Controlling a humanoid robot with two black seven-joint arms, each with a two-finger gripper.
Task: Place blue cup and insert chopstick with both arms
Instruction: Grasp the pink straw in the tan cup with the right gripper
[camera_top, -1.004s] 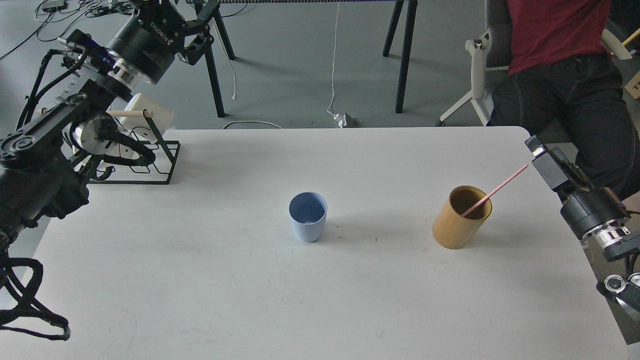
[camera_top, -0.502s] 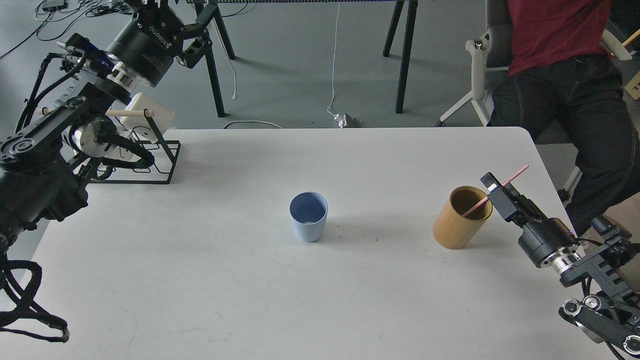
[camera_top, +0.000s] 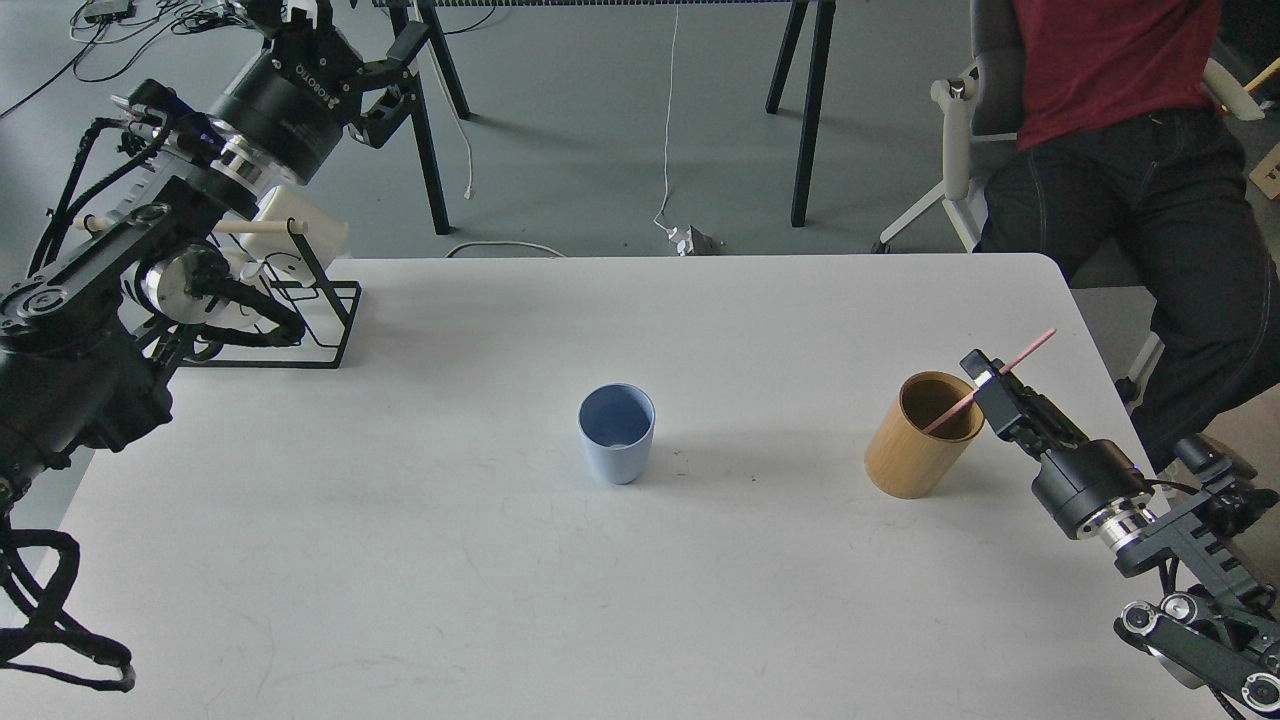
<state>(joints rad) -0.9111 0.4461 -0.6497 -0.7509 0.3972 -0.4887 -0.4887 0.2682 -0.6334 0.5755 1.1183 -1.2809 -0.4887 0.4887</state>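
Note:
The blue cup (camera_top: 616, 432) stands upright and empty at the middle of the white table (camera_top: 420, 580). The pink chopstick (camera_top: 1030, 347) leans in the tan bamboo cylinder (camera_top: 915, 450), with its top end pointing up and right. My right gripper (camera_top: 987, 382) is at the cylinder's right rim, and its fingers sit at the stick's middle. I cannot make out whether they are closed on it. My left gripper (camera_top: 352, 48) is raised at the far left, beyond the table's back edge. It is open and empty, far from the cup.
A black wire rack (camera_top: 300, 330) with a pale wooden rod and white mugs stands at the table's back left, under my left arm. A seated person (camera_top: 1120, 150) is just past the back right corner. Black table legs (camera_top: 800, 110) stand on the floor behind.
My right arm has swung in from the right edge and brought its gripper to the chopstick at the bamboo cylinder. My left gripper has drifted slightly left. The cup and stick have not moved.

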